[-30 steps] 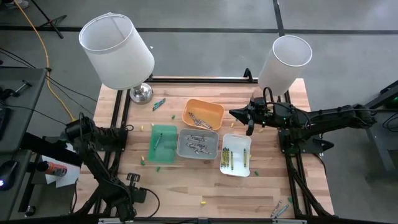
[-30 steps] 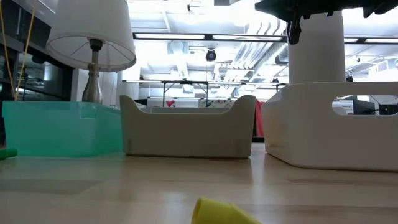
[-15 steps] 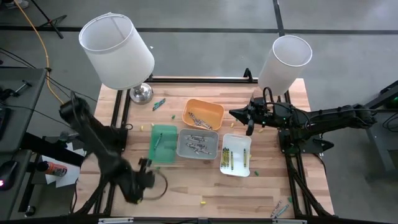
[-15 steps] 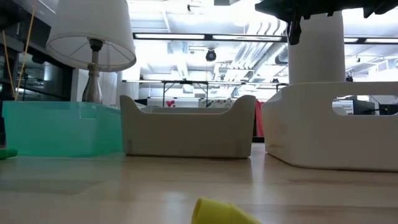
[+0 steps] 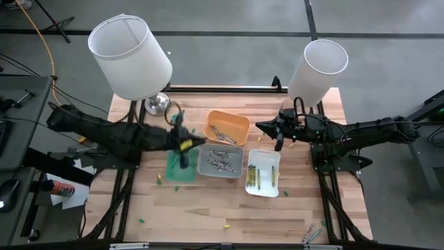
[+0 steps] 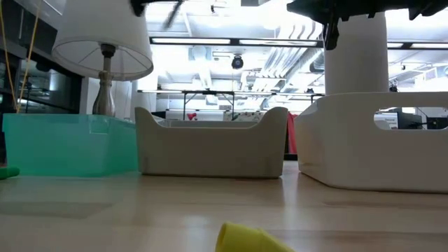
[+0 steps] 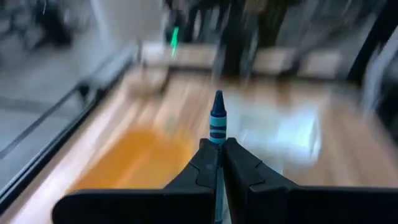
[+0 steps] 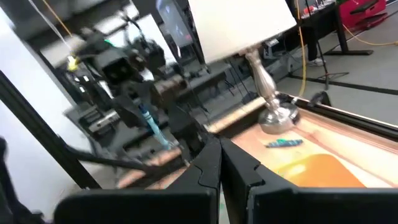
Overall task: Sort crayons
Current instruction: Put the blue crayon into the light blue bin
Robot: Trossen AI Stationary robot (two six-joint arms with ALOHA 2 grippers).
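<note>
Over the wooden slatted worktop (image 5: 208, 215), the left end effector (image 7: 217, 158) hung above the translucent green rectangular plastic tray (image 5: 182, 161), its fingers pressed together on a thin blue paper-wrapped crayon (image 7: 217, 119) whose tip stuck out past them. Just right of the green tray sat the grey rectangular plastic tray (image 5: 220, 160) with grey-wrapped crayons (image 5: 219, 162) lying in it; behind that grey tray stood the orange rounded plastic tray (image 5: 227, 127), also with a few grey crayons inside. Right of the grey tray lay the white rectangular plastic tray (image 5: 263, 172) holding green and yellow crayons (image 5: 252, 178). Loose crayons (image 5: 311, 232) lay near the worktop's front right corner. The right end effector (image 5: 263, 127) hovered just right of the orange tray, behind the white tray, its fingers closed together on nothing.
</note>
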